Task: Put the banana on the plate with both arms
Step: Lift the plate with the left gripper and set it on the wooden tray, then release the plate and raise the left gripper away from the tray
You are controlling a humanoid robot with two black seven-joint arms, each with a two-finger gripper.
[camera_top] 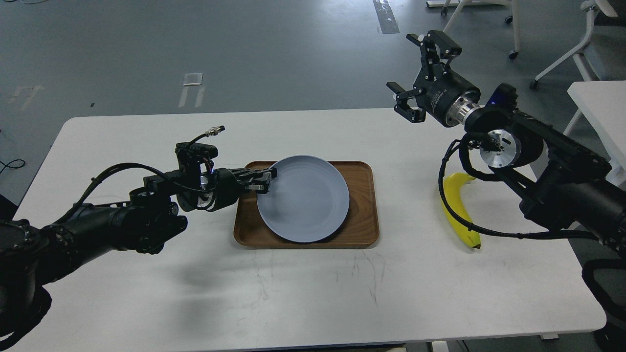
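The pale blue-grey plate (305,200) lies nearly flat in the brown wooden tray (362,230) at the table's middle. My left gripper (266,178) reaches in from the left and is shut on the plate's upper left rim. The yellow banana (457,210) lies on the white table to the right of the tray, under my right arm, with a black cable crossing it. My right gripper (416,73) is open and empty, held high above the table's far right edge, well away from the banana and the plate.
The white table (313,293) has scuff marks in front of the tray. A second white table (596,102) and chair legs (552,68) stand at the far right, beyond my right arm.
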